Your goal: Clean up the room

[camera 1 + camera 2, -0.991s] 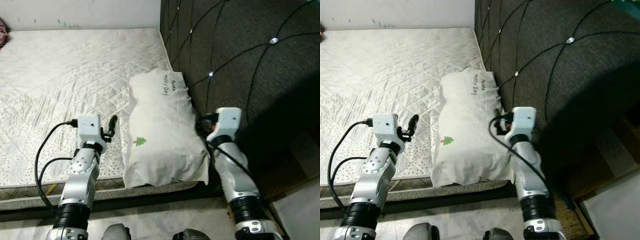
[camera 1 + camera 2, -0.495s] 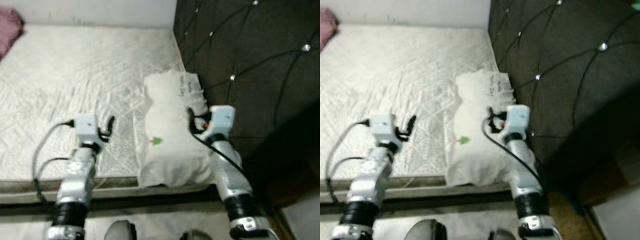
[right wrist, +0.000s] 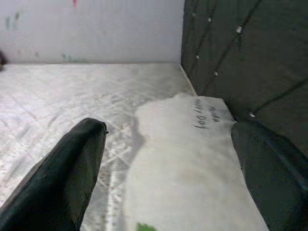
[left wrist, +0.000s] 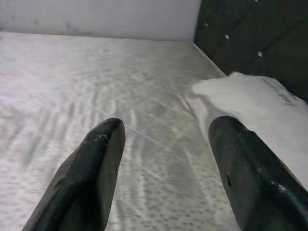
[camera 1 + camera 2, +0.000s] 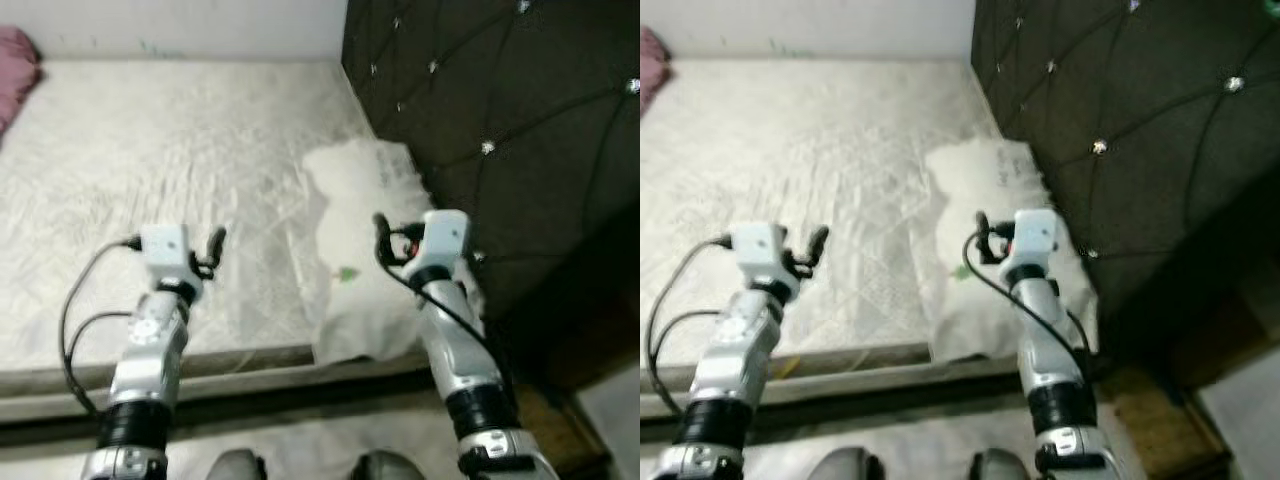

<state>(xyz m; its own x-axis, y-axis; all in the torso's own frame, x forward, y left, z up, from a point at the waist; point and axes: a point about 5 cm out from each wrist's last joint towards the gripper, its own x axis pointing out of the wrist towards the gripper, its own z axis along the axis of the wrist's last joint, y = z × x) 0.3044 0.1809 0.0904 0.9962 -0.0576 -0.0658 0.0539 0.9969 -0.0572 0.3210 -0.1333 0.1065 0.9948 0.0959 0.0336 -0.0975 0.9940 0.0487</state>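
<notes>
Quilted off-white mattress (image 5: 150,150) filled most of what you were looking at, running up to a pale wall and, on its far right side, a dark tufted headboard with shiny buttons (image 5: 520,120). Against that headboard lay the white rectangular pillow with a small green tree print and black handwriting (image 5: 990,200), resting flat on the mattress with its long side along the headboard and its near end reaching the mattress edge. Your right gripper (image 3: 168,159) hovered just above the pillow's near half, its two black fingers spread wide apart and holding nothing. Your left gripper (image 4: 166,168) hung over bare mattress well to the left of the pillow, fingers likewise spread and empty. At the mattress's far left corner a pink piece of fabric (image 5: 15,70) showed; you could not tell what it was.
</notes>
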